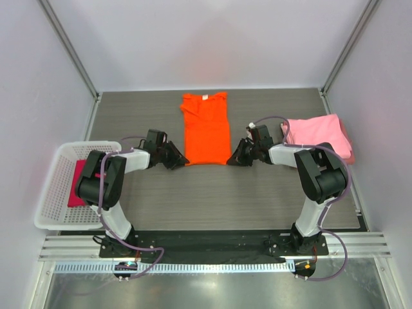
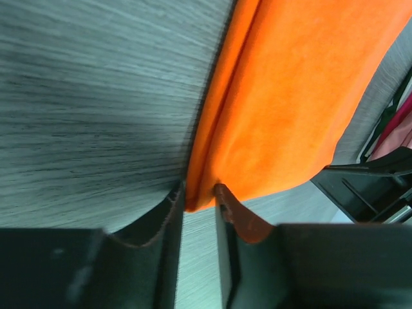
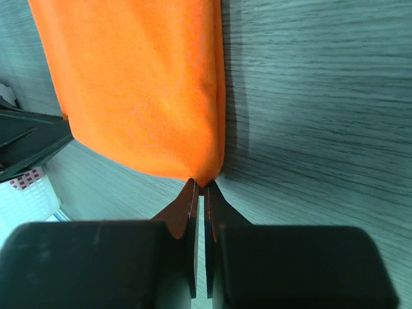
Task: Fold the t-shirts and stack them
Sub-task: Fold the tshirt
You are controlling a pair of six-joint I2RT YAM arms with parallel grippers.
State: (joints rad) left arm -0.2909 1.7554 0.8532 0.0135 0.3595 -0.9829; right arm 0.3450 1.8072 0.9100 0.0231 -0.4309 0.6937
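Note:
The bright orange t-shirt (image 1: 206, 129) lies flat as a long narrow strip at mid-table, collar at the far end. My left gripper (image 1: 178, 161) is at its near left corner; in the left wrist view the fingertips (image 2: 200, 192) are closing on the thick folded corner of the orange cloth (image 2: 290, 96). My right gripper (image 1: 234, 159) is at the near right corner, its tips (image 3: 201, 184) pinched tight on the very tip of the orange cloth (image 3: 141, 84). Light pink t-shirts (image 1: 318, 132) lie stacked at the right. A magenta t-shirt (image 1: 78, 183) lies in the basket.
The white lattice basket (image 1: 51, 193) stands at the table's left edge, beside the left arm. Its corner also shows in the right wrist view as the basket (image 3: 26, 196). The pink stack lies just behind the right arm's wrist. Walls enclose the table on three sides.

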